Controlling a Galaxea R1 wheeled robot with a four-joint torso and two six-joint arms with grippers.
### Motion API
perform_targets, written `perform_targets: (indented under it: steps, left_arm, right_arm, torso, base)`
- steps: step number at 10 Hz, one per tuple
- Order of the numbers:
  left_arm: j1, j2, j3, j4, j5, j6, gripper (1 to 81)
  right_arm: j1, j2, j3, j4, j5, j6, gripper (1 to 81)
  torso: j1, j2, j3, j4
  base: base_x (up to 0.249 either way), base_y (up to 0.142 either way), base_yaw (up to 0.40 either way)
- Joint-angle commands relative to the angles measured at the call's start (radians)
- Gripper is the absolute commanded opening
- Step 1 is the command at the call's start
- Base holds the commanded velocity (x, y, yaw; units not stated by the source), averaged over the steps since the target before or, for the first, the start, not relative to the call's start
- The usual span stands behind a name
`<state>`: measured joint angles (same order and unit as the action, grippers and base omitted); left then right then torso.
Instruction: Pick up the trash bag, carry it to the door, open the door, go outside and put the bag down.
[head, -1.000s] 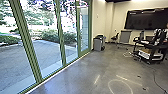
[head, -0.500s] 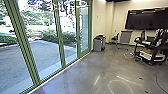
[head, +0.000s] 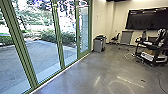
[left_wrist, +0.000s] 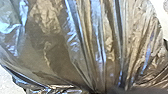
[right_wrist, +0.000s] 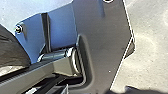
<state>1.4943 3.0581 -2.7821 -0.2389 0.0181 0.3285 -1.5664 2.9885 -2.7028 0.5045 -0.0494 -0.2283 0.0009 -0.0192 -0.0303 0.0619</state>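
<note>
Indoors, a shiny trash bag (left_wrist: 75, 50) with gathered pleats sits close before my left wrist camera, though I cannot tell whether my fingers on either side are wide, narrow or holding anything. Green-framed glass panels (head: 58, 37) on my left stand between me and the paved yard (head: 45, 55), with a gray bin (head: 98, 45) ahead near their far end, a loaded black cart (head: 150, 47) and a floor cable (head: 160, 81) to my right.
</note>
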Motion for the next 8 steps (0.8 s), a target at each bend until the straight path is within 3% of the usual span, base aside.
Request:
perform_targets:
  steps: [1, 2, 3, 4, 5, 6, 8]
  left_arm:
    - [-0.044, 0.001, 0.004, 0.003, 0.06, 0.007, 1.0]
    - [-0.044, 0.001, 0.004, 0.003, 0.06, 0.007, 1.0]
    - [-0.044, 0.001, 0.004, 0.003, 0.06, 0.007, 1.0]
    - [-0.044, 0.001, 0.004, 0.003, 0.06, 0.007, 1.0]
    - [-0.044, 0.001, 0.004, 0.004, 0.06, 0.007, 1.0]
    - [-0.044, 0.001, 0.004, 0.004, 0.062, 0.007, 1.0]
    - [-0.044, 0.001, 0.004, 0.006, 0.062, 0.007, 1.0]
  right_arm:
    - [0.036, 0.002, 0.003, 0.0, -0.07, -0.002, 81.1]
    - [0.038, 0.002, 0.003, 0.0, -0.07, -0.002, 81.1]
    - [0.038, 0.002, 0.002, 0.0, -0.07, -0.002, 81.1]
    - [0.039, 0.002, 0.002, 0.0, -0.07, -0.002, 81.1]
    - [0.039, 0.002, 0.002, 0.0, -0.07, -0.002, 81.1]
    - [0.039, 0.002, 0.002, 0.0, -0.07, -0.002, 81.1]
    - [0.039, 0.002, 0.002, -0.001, -0.07, -0.002, 81.1]
  torso:
    - [0.0, 0.0, 0.056, -0.076]
    - [0.0, 0.0, 0.064, -0.089]
    - [0.0, 0.0, 0.078, -0.109]
    - [0.0, 0.0, 0.038, -0.058]
    - [0.0, 0.0, 0.047, -0.084]
    - [-0.001, 0.0, 0.05, -0.1]
    - [-0.001, 0.0, 0.053, -0.102]
  base:
    - [0.164, 0.0, 0.0]
    - [0.163, 0.0, 0.0]
    - [0.163, 0.0, 0.0]
    - [0.162, 0.0, 0.0]
    - [0.161, 0.0, 0.0]
    - [0.16, 0.0, 0.0]
    - [0.16, 0.0, 0.0]
